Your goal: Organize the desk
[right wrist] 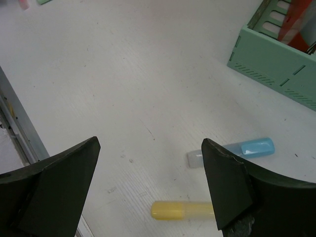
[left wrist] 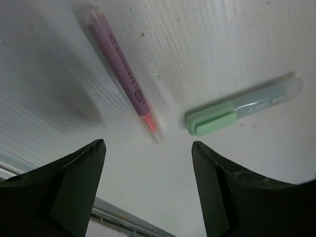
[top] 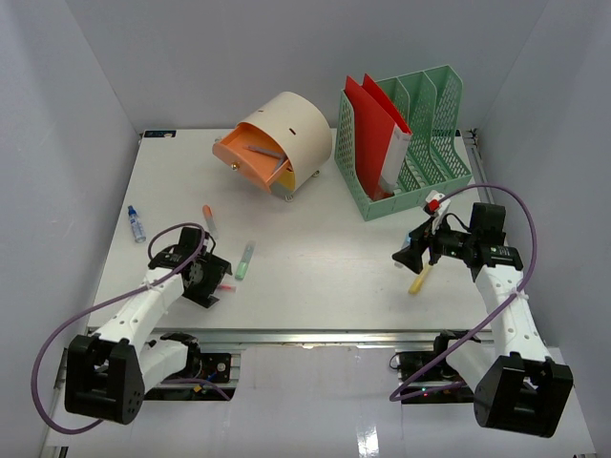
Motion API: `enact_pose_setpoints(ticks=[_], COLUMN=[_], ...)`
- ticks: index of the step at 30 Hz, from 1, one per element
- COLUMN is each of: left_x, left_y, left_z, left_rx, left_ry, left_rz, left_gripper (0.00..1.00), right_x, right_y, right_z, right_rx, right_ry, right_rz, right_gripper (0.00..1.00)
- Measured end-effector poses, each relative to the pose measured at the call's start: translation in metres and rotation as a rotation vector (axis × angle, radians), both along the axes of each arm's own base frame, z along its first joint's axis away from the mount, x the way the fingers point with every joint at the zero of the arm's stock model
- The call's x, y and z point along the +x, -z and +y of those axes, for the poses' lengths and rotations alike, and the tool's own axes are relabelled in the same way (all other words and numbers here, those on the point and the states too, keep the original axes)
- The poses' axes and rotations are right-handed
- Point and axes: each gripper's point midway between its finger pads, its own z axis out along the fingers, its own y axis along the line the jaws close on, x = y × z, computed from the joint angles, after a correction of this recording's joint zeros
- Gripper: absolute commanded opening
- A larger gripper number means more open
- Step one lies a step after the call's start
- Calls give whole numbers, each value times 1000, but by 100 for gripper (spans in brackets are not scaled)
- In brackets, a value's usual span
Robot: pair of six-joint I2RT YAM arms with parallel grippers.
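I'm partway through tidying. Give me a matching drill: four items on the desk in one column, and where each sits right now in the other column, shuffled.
Items
1. pink translucent plastic highlighter
2. yellow plastic highlighter
3. red flat folders
4. blue and white bottle

Places
A. standing in the mint-green slotted file rack
B. alone near the left edge of the desk
C. lying in front of the open left gripper, beside a green highlighter
D. lying below the open right gripper, near a light-blue highlighter

Pairs: 1-C, 2-D, 3-A, 4-B
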Motion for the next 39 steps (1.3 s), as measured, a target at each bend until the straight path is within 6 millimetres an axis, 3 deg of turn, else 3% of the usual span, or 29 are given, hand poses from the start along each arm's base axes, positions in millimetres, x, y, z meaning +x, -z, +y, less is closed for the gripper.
enact_pose_setpoints(ticks=[7,19,39], left_x=[15,19,29], left_y=[0,16,29], left_z=[14,32,40], left_rx=[43,53,62], left_ry=[-32,-50,4], left_rz=[43,133,172], left_gripper=[73,50,44], right_x=[-2,1,2], right_y=[-1,0,1], right_z=[-2,-6,-9], right_rx=[-19,-38,-45], right_ry=[11,30,44], right_rz=[-31,-38,-37], right_gripper=[90,90,90])
